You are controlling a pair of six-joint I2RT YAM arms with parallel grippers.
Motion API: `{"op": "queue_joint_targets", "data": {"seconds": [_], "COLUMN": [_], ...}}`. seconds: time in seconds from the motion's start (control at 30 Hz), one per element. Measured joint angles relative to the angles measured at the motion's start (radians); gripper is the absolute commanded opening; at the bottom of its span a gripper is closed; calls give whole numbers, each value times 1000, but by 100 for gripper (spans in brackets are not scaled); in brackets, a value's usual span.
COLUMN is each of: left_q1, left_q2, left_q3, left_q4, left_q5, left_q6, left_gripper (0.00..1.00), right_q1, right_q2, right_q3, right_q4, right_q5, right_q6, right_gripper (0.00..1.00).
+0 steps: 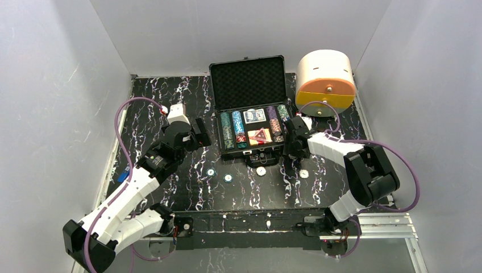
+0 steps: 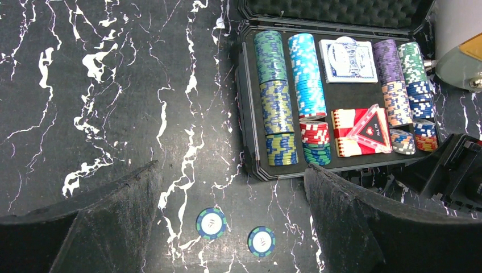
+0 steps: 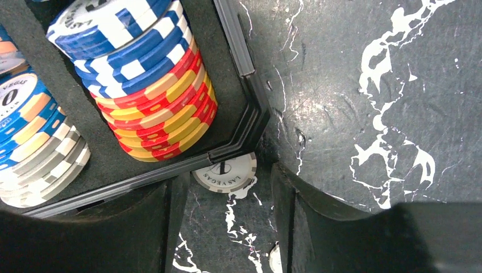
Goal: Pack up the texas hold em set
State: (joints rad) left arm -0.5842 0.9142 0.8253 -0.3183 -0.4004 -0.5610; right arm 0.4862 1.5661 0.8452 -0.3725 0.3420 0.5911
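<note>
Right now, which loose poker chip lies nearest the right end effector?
The grey-and-white plastic chip sitting at the black briefcase's corner; the others lie in the open.

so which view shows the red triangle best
Left wrist: the red triangle lies large and sharp on the red deck in the case. Top external shows it small; right wrist misses it.

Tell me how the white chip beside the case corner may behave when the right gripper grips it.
The white chip lies flat on the table, so fingers may slide over it. It looks stiff and smooth, probably slippery. The case corner hides its far edge and may block pushing.
</note>
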Motion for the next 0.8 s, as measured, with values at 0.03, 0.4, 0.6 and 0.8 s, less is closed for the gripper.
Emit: {"op": "queue_joint_targets", "data": {"seconds": [0.03,0.4,0.6,0.8], "left_q1": [0,0,0,0], "left_q2": [0,0,0,1], "left_q3": [0,0,0,-1], "left_q4": [0,0,0,0], "left_q5": [-1,-2,-3,-3], "left_q6": [0,0,0,0], "left_gripper": [92,92,92,92], "right_q1": [-2,-5,-8,-3], "right_q2": [0,-23,-71,-174], "right_q3": [-4,-37,-37,-40], "right_q4": [8,69,15,-50], "right_q5": [1,-1,-24,-87], "right_q6": [-5,-45,-20,8], "right_gripper": [56,42,43,46]}}
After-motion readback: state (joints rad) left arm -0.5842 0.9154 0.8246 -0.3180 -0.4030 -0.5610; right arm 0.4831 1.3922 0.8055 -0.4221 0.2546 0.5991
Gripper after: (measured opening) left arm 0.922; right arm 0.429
